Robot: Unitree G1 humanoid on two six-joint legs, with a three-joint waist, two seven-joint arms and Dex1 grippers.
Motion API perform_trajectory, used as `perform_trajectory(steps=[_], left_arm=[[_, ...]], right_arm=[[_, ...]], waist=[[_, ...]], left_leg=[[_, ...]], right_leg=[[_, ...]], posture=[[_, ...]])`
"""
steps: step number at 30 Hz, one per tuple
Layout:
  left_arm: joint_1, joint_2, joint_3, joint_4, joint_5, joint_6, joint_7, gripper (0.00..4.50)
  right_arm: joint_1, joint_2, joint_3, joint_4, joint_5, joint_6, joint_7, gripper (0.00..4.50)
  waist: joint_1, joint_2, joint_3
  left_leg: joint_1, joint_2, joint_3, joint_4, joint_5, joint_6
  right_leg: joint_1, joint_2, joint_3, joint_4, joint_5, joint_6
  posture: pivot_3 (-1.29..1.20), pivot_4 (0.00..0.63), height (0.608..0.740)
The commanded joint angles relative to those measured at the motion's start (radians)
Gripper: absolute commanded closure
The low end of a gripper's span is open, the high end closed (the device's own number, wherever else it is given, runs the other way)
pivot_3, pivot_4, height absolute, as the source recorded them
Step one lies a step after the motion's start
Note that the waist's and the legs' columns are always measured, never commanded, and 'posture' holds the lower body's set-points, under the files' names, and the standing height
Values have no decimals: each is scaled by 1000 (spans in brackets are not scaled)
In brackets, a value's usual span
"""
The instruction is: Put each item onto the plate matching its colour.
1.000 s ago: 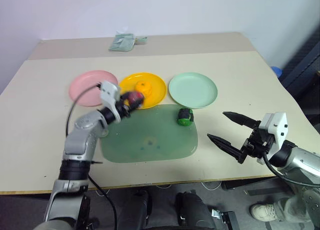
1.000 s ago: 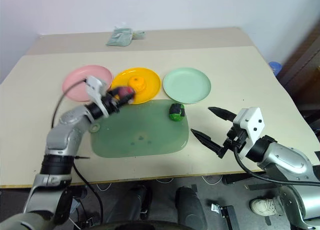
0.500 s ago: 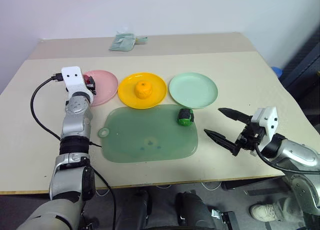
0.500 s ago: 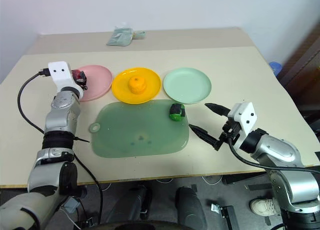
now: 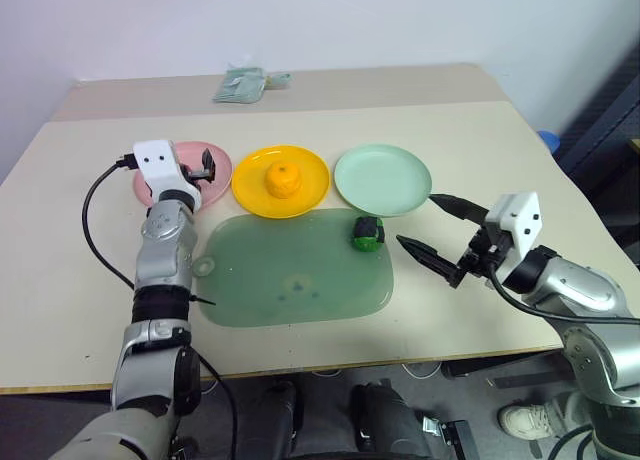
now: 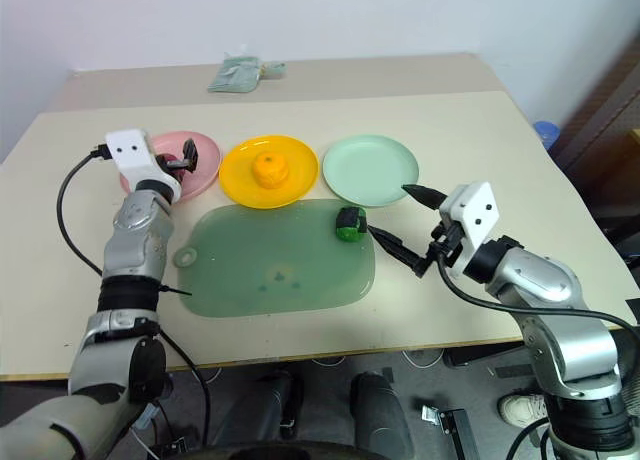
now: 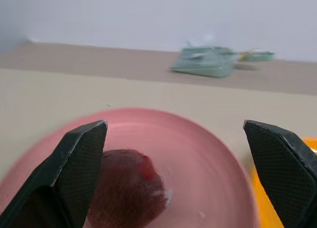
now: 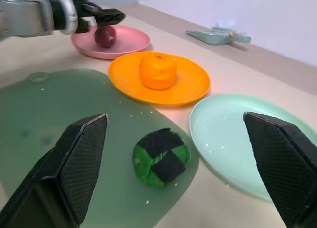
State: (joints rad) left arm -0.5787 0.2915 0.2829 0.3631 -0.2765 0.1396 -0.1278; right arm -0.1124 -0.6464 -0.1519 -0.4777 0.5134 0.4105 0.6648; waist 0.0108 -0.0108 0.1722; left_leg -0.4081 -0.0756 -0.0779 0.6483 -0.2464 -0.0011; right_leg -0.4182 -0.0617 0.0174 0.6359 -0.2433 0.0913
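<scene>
on the green mat [image 5: 290, 280], dark green item [image 5: 367, 232] before the wide-open right gripper [image 5: 428, 226]; left gripper [image 7: 178, 153] agape

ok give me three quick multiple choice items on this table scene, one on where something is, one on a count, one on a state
1. Where is the dark green toy food?
A. on the mint plate
B. on the green mat's edge
C. on the pink plate

2. How many plates hold an item?
A. one
B. two
C. three

3. How does the left gripper stand?
A. open
B. shut on the red item
C. shut on nothing

Answers:
1. B, it sits on the green mat, short of the mint plate.
2. B, the orange fruit lies on the yellow plate and the dark red item on the pink plate.
3. A, its fingers stand wide apart beside the red item.
</scene>
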Motion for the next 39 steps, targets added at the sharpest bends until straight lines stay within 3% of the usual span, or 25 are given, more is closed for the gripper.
perform_trajectory(steps=[1,3,7,10,19,38,39], left_arm=[[136,92,-14,-266,-209,54,-383,15],[209,138,-15,-359,-316,100,-548,15],[335,279,-77,-426,-354,90,-885,15],[371,326,-84,-433,-383,91,-1009,15],[401,322,-79,-443,-366,80,-1053,15],[457,355,-112,-480,-340,57,-1146,15],[457,353,-112,-480,-339,56,-1145,2]], right_arm=[[-79,49,68,54,-49,7,-46,0],[-116,85,102,96,-66,-1,-52,0],[-182,155,166,266,-158,-66,-69,0],[-203,179,187,374,-195,-120,-46,0],[-211,229,219,529,-246,-211,-6,0],[-245,287,213,563,-230,-178,67,0],[-249,290,213,565,-231,-179,66,259]], waist=[[-5,0,0],[-8,0,0],[0,1,0],[3,2,-1],[-4,3,-1],[-3,3,-1],[-3,3,-1]], left_leg=[[0,0,0,0,0,0],[0,1,0,-1,0,0],[0,1,0,-1,0,-1],[0,1,1,-1,0,0],[0,1,1,-2,0,0],[0,1,1,-2,0,0],[0,1,1,-2,0,0]], right_leg=[[0,0,0,0,0,0],[-1,0,1,0,0,-1],[0,0,1,0,1,-2],[0,0,1,-2,-1,-5],[-1,0,0,-1,1,-2],[-1,0,1,-1,1,-3],[-1,0,1,-1,1,-3]], posture=[[0,150,740],[0,150,740],[0,150,740],[0,150,740],[0,150,740],[0,150,740],[0,150,740]])
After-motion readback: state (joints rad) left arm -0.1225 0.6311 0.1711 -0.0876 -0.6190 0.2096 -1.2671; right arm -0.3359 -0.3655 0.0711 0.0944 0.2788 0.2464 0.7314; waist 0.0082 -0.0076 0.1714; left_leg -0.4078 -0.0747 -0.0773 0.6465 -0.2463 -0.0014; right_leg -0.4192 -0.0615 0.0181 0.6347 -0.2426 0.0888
